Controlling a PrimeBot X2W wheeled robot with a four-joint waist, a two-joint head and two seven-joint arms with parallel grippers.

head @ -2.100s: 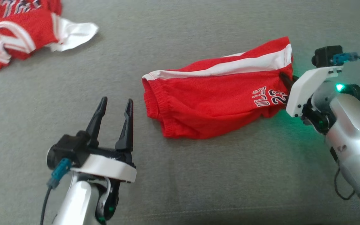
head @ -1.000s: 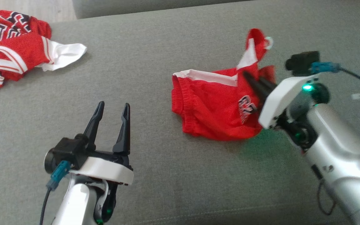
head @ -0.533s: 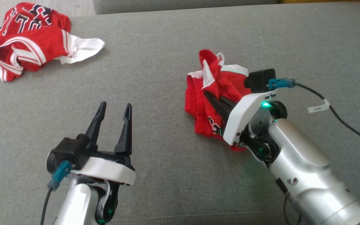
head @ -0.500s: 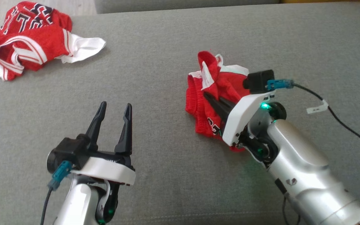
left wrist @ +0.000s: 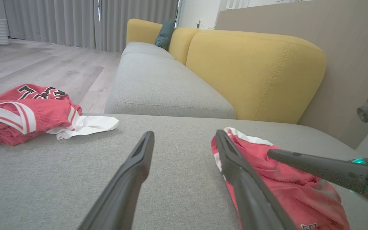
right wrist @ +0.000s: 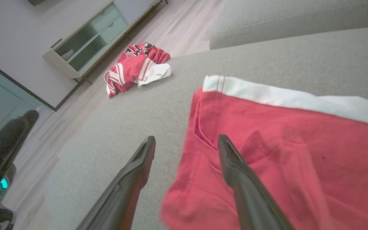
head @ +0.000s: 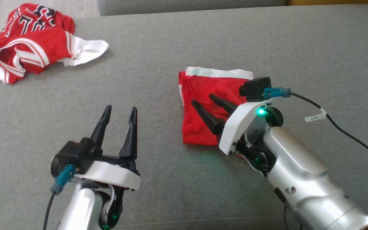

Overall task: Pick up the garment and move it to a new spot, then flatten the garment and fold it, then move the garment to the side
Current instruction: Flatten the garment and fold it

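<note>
Much bare sofa — left of shorts

The right gripper is letting go of the red shorts: its fingers, pinched shut on the cloth half a second ago, are now standing apart just above it. The shorts, stretched out long two seconds back and then bunched into a peak, are now lying doubled over in a compact flat block (white stripe running straight along one edge). The end once farthest from the crumpled jersey is now lying folded over toward it.
</note>
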